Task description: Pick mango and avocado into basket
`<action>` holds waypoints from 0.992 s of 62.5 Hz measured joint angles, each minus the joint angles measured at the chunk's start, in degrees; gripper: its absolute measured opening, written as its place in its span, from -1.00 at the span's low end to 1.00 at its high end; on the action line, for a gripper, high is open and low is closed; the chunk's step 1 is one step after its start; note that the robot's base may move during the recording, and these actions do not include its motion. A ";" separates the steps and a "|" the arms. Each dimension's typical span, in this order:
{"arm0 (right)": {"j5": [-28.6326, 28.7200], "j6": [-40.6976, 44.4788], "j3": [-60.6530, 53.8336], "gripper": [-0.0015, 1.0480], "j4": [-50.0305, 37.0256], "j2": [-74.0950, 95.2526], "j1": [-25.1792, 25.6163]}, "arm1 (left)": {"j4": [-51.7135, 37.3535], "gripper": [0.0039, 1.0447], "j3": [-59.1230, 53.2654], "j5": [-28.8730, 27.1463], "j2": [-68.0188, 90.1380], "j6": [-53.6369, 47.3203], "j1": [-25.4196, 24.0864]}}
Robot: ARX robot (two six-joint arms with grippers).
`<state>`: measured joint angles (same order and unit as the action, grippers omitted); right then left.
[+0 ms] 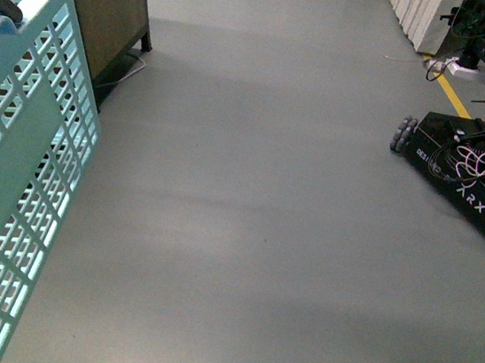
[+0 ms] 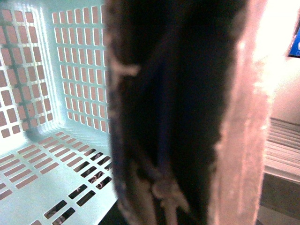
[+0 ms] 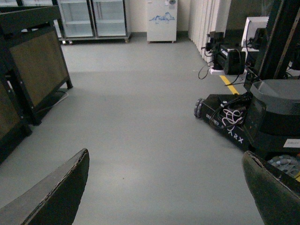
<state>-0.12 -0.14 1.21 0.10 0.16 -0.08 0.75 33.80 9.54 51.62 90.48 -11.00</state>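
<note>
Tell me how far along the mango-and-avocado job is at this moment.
Done: nothing that shows. The stretch of basket bottom in the left wrist view is bare, though a dark blurred shape hides the rest. In hand: the basket, in the left gripper; the right gripper is open and empty over grey floor. Left: both fruits; neither mango nor avocado appears in any view, so they must still be found, picked and dropped in.

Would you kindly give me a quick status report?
Right gripper open, empty. Left gripper holding basket; dark blurred shape blocks its camera. No mango or avocado visible. Another robot parked right.
</note>
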 joint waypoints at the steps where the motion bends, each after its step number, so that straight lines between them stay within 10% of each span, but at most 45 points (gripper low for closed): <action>1: 0.00 -0.02 0.00 0.83 0.00 0.00 0.00 | 0.00 -0.74 0.00 0.00 -0.02 0.00 0.00; 62: 0.00 -0.02 0.00 0.83 -0.02 0.00 0.00 | 0.00 -0.74 0.00 0.02 -0.02 0.00 0.00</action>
<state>-0.12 -0.16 1.21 0.08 0.16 -0.08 0.75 33.80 9.56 51.59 90.48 -11.00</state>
